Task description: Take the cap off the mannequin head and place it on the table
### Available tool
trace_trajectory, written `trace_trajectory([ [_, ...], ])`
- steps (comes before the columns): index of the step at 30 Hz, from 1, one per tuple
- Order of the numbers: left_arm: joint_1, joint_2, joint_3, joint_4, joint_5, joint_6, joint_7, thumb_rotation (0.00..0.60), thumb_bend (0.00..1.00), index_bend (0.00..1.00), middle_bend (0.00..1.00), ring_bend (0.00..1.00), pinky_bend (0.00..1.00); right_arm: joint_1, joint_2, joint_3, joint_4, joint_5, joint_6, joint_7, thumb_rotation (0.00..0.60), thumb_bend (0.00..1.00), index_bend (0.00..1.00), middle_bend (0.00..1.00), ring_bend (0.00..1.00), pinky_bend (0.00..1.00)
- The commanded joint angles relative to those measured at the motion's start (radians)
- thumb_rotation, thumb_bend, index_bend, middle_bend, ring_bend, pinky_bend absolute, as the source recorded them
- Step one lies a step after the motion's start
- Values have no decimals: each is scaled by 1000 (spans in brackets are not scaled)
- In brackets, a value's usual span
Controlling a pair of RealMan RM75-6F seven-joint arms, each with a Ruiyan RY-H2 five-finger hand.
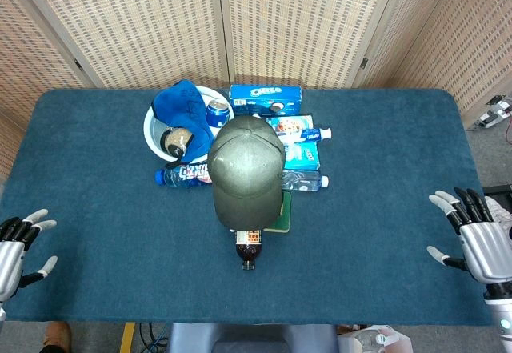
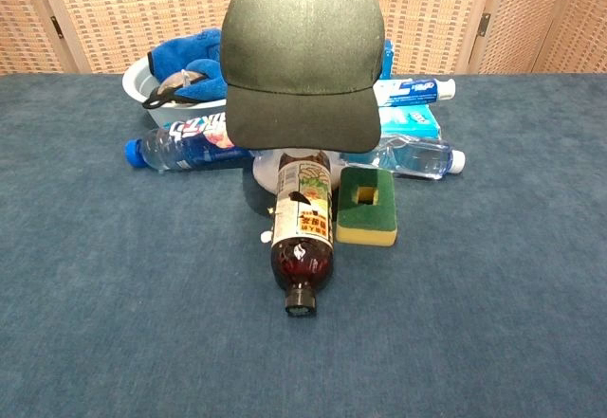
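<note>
Olive-green cap [image 2: 302,58] sits on what is presumably the mannequin head, hidden beneath it mid-tabletop [image 1: 384,233], while the left hand [image 1: 18,249] and right hand [image 1: 478,237] wait empty, fingers spread, well apart, so nothing is done yet.

**Blue cloth table, clutter at the centre**

A table [image 1: 104,233] covered in dark blue cloth. Lying on it: a brown bottle [image 2: 303,238] on its side, cap toward the near edge; a green-and-yellow sponge [image 2: 366,206] just beside it; a blue-labelled bottle [image 2: 180,146]; a clear bottle [image 2: 408,156]; a white basin [image 2: 142,81]; an Oreo box [image 1: 266,98] behind
</note>
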Motion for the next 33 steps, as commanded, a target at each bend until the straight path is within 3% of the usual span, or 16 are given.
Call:
trace_trajectory([
  [1, -1, -2, -1, 1, -1, -2, -1, 600, 228, 280, 168, 176, 101, 1, 1, 1, -3, 0, -1, -3, 600, 113, 189, 173, 40, 12],
  [13, -2, -1, 0, 5, -2, -7, -6, 600, 228, 280, 168, 176, 101, 21, 6, 2, -32, -18, -22, -21, 600, 113, 189, 172, 41, 12],
  [25, 9, 7, 4, -10, 4, 10, -1, 600, 228, 280, 168, 177, 101, 147, -44, 54, -67, -71, -114, -136, 600, 112, 210, 172, 41, 12],
  [30, 13, 12, 5, -17, 5, 16, 2, 600, 228, 280, 168, 177, 101, 210, -96, 83, -67, -87, -151, -181, 600, 10, 292, 180, 40, 12],
  [33, 15, 15, 4, -19, 4, 18, 5, 600, 228, 280, 168, 177, 101, 246, -121, 96, -66, -90, -179, -202, 600, 0, 298, 180, 40, 12],
])
